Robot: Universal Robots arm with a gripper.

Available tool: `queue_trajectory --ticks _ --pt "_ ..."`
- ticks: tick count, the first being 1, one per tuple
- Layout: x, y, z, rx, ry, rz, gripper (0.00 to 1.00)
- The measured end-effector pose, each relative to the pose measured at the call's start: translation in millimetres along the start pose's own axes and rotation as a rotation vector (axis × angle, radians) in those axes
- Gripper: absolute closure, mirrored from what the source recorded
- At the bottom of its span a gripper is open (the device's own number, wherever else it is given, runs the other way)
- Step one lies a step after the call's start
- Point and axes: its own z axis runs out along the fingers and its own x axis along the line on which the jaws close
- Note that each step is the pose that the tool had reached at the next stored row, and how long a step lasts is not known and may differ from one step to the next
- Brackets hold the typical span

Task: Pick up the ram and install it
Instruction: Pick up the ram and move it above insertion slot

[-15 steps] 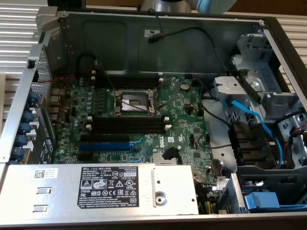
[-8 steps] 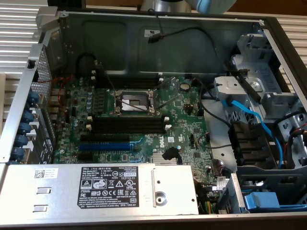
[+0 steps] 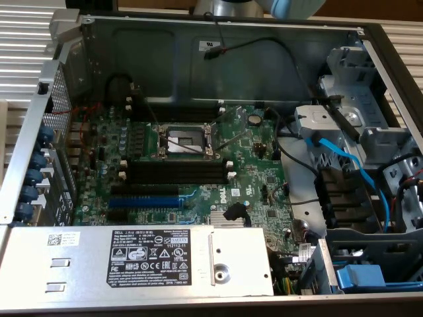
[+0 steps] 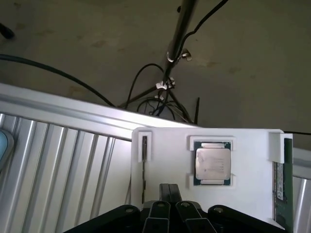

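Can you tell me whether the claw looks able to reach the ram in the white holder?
Probably yes: the ram lies exposed along one edge of the white holder, with nothing lying over it. The claw, shut, hangs above the holder near the processor, well aside from the ram.

We are counting one white tray (image 4: 165, 145), and it is carrying one processor chip (image 4: 213, 162) at its middle and one green memory stick (image 4: 282, 194) along one edge. We are also counting one open computer case (image 3: 264, 59) holding one motherboard (image 3: 244, 172), with one blue slot (image 3: 144, 201), one processor socket (image 3: 185, 140) and one silver power supply (image 3: 165, 277) along the case's edge.
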Motion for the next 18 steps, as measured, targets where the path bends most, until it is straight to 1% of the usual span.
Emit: queue_trajectory --ticks 4,7,9,14,18 --pt "4.5 0.6 5.1 0.0014 0.0005 0.000 0.90" --pt "12.3 1.8 8.1 0.0030 0.0011 0.000 0.90" --pt "14.7 0.2 10.4 0.0062 0.0017 0.000 0.90" --pt "15.8 -2.5 16.2 0.0174 0.0043 -0.001 0.90" --pt "16.7 -2.9 23.3 0.0187 0.0046 -0.001 0.90"
